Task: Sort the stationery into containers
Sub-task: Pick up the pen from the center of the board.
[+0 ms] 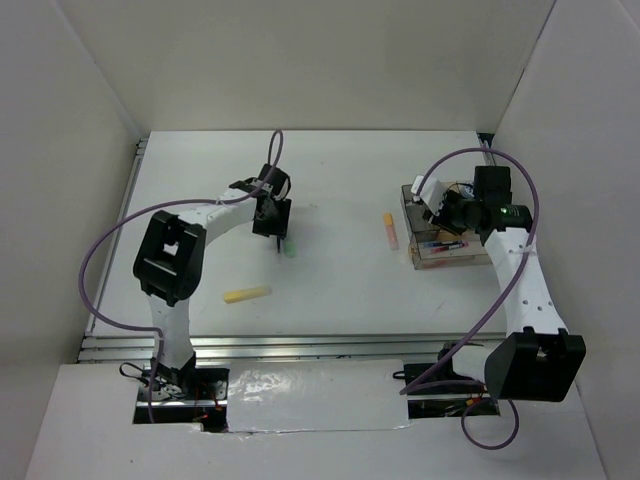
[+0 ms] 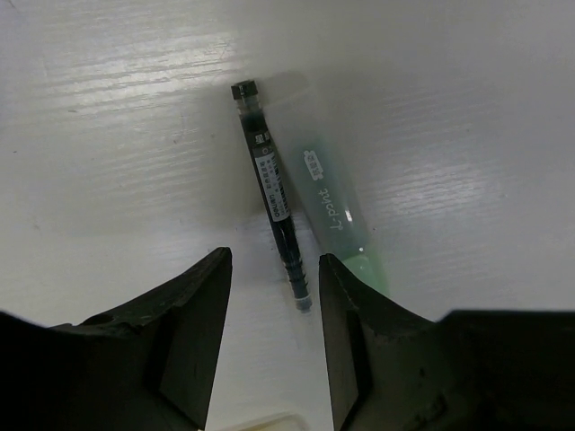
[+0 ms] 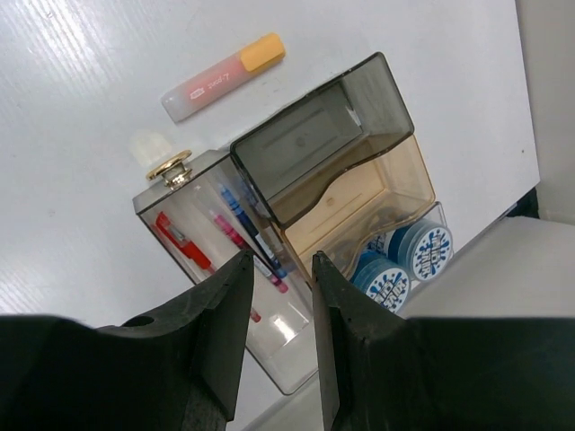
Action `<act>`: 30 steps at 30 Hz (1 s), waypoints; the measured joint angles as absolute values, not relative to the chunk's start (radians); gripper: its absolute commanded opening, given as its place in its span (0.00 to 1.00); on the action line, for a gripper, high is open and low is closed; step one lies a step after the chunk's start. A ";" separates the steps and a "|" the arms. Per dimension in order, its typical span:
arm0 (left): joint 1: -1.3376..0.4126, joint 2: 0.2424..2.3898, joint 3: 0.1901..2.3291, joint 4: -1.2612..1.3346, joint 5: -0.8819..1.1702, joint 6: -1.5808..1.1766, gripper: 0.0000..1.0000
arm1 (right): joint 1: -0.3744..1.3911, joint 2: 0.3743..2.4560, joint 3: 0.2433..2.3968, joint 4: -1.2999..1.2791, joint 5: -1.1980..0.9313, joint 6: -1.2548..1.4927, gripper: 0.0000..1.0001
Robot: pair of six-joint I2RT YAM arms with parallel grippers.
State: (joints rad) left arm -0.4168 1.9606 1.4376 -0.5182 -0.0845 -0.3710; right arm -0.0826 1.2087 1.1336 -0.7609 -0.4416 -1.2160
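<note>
My left gripper [image 1: 272,228] [image 2: 274,260] is open and low over the table, its jaws straddling the near end of a thin dark pen [image 2: 274,211]. A green highlighter [image 2: 331,208] [image 1: 290,247] lies right beside the pen, partly under the right finger. My right gripper [image 1: 445,212] [image 3: 280,262] is open and empty, hovering over the brownish-tinted clear box [image 1: 450,255] [image 3: 395,99]. The box holds a red pen [image 3: 180,241], blue and pink pens [image 3: 252,229] and blue tape rolls [image 3: 422,251]. An orange highlighter [image 1: 390,231] [image 3: 225,76] lies left of the box.
A yellow highlighter [image 1: 247,294] lies on the table near the left arm's front. A small gold-coloured knob [image 3: 175,168] sits at the box's corner. White walls enclose the table on three sides, and a metal rail [image 1: 300,345] runs along the near edge.
</note>
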 measured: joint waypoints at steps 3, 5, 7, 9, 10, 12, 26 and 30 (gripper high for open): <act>-0.423 1.993 1.449 -0.525 -0.090 -0.371 0.56 | -0.091 1.201 1.133 -0.774 -0.445 -1.211 0.40; -0.423 2.001 1.451 -0.528 -0.092 -0.371 0.55 | -0.094 1.195 1.133 -0.780 -0.448 -1.209 0.40; -0.424 2.001 1.457 -0.535 -0.091 -0.372 0.54 | -0.096 1.189 1.132 -0.783 -0.450 -1.209 0.40; -0.423 2.001 1.479 -0.543 -0.091 -0.372 0.55 | -0.096 1.181 1.126 -0.782 -0.451 -1.209 0.40; -0.423 2.001 1.493 -0.547 -0.090 -0.372 0.55 | -0.096 1.179 1.123 -0.783 -0.452 -1.209 0.40; -0.422 2.001 1.523 -0.550 -0.090 -0.372 0.55 | -0.096 1.177 1.119 -0.788 -0.453 -1.209 0.40; -0.381 2.077 1.623 -0.571 -0.122 -0.376 0.52 | -0.095 1.174 1.088 -0.789 -0.452 -1.209 0.40; -0.356 2.080 1.625 -0.574 -0.112 -0.382 0.50 | -0.087 1.172 1.080 -0.791 -0.448 -1.209 0.40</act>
State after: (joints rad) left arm -0.3565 2.0804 1.6253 -0.5735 -0.1116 -0.3817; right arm -0.0868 1.1725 1.0801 -0.7910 -0.4477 -1.2095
